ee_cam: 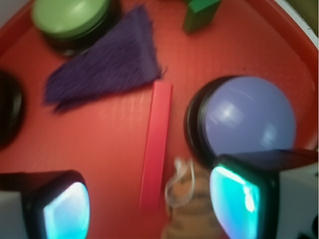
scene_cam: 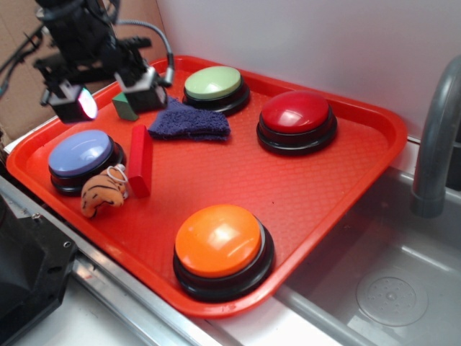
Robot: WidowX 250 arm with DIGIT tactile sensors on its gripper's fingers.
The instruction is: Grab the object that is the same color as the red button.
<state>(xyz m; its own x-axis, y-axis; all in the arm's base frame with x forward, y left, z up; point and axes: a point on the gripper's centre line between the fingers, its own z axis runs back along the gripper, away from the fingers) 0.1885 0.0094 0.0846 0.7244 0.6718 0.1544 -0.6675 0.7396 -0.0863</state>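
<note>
We judge the approach step underway: the gripper point(scene_cam: 108, 97) hangs open and empty above the tray point(scene_cam: 302, 194), and must next descend astride the red block point(ee_cam: 156, 144).

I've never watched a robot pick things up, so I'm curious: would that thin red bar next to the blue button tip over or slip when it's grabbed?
Probably stiff: the red block keeps straight edges, unlike the purple cloth. It seems to stand on a narrow edge, so a sideways nudge could topple it. Its matte faces look easy to grip, and the open gripper is above it.
</note>
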